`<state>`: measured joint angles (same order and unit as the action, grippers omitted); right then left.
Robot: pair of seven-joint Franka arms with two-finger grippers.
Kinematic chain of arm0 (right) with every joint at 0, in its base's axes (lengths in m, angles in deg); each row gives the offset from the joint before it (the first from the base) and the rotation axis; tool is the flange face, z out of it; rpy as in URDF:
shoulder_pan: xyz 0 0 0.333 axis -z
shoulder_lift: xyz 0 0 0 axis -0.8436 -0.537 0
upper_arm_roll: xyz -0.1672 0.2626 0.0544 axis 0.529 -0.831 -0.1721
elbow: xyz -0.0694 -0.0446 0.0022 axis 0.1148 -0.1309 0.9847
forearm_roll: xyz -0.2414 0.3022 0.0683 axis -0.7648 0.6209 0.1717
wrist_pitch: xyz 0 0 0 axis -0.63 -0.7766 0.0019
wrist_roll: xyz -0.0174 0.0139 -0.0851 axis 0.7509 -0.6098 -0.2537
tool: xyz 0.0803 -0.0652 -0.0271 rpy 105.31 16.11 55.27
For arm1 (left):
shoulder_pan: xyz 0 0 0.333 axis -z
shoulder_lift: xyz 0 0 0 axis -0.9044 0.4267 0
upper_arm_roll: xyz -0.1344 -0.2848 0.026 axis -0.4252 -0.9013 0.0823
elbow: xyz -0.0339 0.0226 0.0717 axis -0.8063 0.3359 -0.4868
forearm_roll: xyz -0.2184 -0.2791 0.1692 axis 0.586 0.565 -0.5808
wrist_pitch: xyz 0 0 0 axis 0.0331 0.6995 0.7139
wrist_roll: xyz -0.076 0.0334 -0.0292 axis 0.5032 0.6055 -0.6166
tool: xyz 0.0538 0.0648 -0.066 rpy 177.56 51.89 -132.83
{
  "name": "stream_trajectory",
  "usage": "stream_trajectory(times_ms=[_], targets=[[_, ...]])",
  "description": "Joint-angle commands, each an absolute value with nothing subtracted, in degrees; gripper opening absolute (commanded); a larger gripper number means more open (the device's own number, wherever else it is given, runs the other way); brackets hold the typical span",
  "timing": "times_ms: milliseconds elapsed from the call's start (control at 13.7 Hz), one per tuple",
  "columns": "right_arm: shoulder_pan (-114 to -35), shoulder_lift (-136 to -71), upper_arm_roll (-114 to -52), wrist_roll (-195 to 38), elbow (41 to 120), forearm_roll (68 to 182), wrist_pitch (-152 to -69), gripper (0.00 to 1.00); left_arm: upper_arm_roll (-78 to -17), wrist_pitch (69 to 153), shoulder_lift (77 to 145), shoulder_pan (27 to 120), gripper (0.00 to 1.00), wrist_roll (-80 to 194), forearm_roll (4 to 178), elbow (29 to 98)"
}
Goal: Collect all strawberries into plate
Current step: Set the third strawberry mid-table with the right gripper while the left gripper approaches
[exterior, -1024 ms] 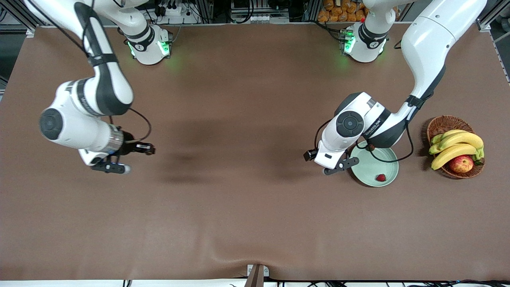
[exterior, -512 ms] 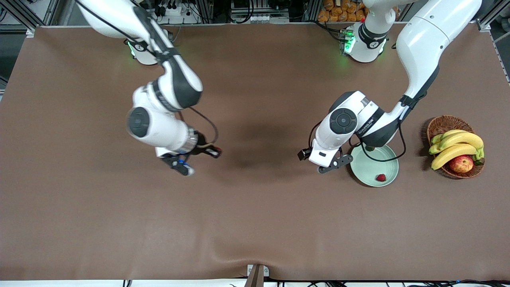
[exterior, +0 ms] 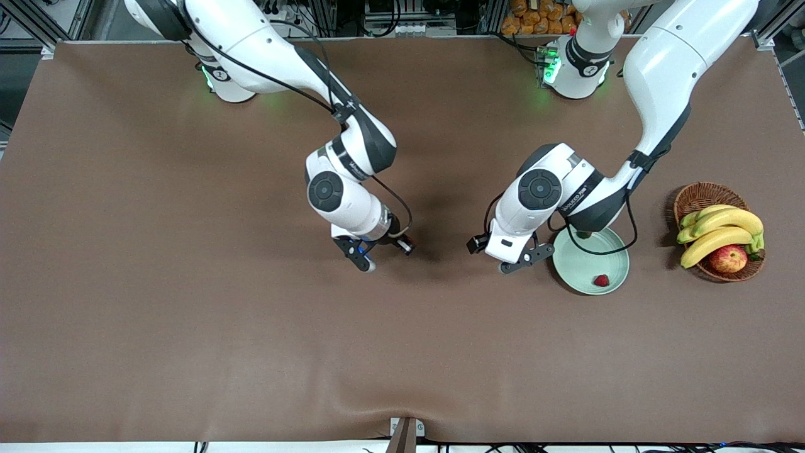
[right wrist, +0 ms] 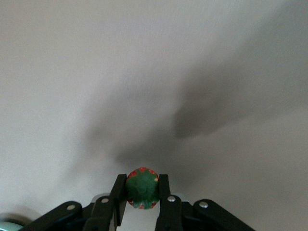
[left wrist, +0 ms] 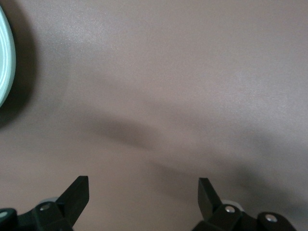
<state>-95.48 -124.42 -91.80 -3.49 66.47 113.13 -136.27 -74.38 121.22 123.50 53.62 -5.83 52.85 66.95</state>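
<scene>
On the plate (exterior: 613, 255), one strawberry (exterior: 602, 280) lies at its camera-side edge; just beside its rim the left gripper (exterior: 526, 259) waits, fingers apart; well off toward the right arm's end, the right gripper (exterior: 366, 257) pinches another strawberry (right wrist: 142, 187); best carried level until over the plate.

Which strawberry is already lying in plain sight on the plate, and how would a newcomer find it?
Start at the wicker basket of bananas at the left arm's end of the table; the pale green plate sits beside it. The strawberry lies near the plate's rim nearest the camera: tiny and red, far smaller than the basket's apple.
</scene>
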Motion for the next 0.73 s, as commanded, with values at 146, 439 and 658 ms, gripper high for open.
stream_trajectory(times_ms=[146,439,658], targets=[[-99.61,-133.26,-92.17,2.06,56.63,113.79,-137.22,0.05,-74.24,121.77,124.47,53.58,1.00,-7.16,52.73,66.22],[-100.93,-133.79,-92.17,3.80,56.45,113.79,-137.31,0.95,-74.15,121.95,124.47,53.23,1.00,-7.25,56.68,65.52],[-99.63,-133.35,-92.08,3.64,55.93,113.26,-136.26,1.00,-73.45,122.12,124.48,53.58,1.00,-9.26,57.30,65.42]])
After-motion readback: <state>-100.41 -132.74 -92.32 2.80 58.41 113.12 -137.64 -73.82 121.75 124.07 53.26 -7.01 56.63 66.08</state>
